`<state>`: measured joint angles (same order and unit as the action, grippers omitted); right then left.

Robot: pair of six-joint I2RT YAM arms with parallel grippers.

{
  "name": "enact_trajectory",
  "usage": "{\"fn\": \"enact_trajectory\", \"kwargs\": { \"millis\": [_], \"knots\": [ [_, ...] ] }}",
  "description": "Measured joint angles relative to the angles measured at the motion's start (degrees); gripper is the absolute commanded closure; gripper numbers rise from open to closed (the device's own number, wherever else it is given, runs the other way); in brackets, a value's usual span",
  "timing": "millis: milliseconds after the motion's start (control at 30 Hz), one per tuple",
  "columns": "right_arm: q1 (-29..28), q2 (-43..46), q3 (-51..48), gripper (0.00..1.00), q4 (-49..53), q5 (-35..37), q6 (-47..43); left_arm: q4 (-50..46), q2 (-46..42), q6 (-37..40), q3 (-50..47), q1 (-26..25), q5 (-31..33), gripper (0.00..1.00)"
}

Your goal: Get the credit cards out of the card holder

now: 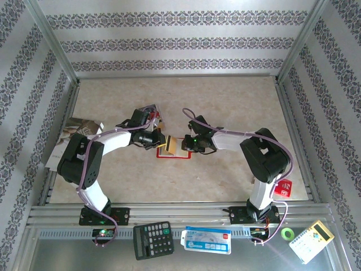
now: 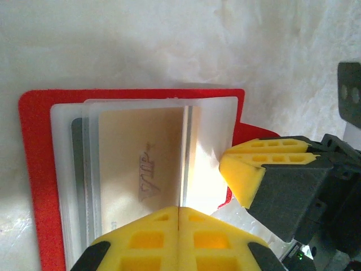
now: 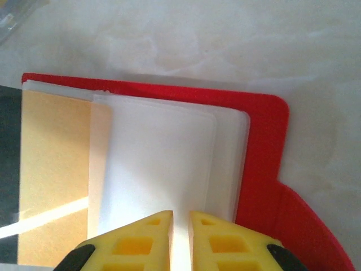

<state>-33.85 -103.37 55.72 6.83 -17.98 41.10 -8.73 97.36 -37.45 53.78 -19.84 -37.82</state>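
Note:
The red card holder (image 1: 174, 152) lies open on the table between both arms, its pale pockets (image 2: 67, 186) facing up. A tan credit card (image 2: 141, 158) sticks partway out of a pocket, and my left gripper (image 2: 179, 209) is shut on its edge. A dark card (image 2: 77, 164) shows behind it in the pockets. My right gripper (image 3: 180, 217) is part open over a whitish pocket sheet (image 3: 158, 164) of the card holder (image 3: 262, 158). Its yellow fingertip (image 2: 242, 169) shows in the left wrist view. The tan card (image 3: 53, 164) and a dark card (image 3: 8, 169) lie at the left of the right wrist view.
A black calculator (image 1: 152, 240), a blue-and-white packet (image 1: 206, 240), a green tape roll (image 1: 287, 233) and a yellow-white device (image 1: 312, 241) lie on the near metal ledge. A red box (image 1: 284, 188) sits by the right arm. A booklet (image 1: 73, 132) lies far left.

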Motion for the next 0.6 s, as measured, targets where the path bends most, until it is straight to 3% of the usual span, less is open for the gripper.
{"fn": "enact_trajectory", "kwargs": {
  "millis": [300,600],
  "knots": [
    [-0.44,3.13,-0.39,0.76,-2.80,-2.69,0.59,-0.70,-0.83,1.09,-0.79,0.20,0.33,1.00],
    [-2.34,-2.36,3.58,0.75,-2.78,-4.02,0.76,-0.66,-0.48,1.05,-1.20,0.42,0.31,1.00]
  ]
}}
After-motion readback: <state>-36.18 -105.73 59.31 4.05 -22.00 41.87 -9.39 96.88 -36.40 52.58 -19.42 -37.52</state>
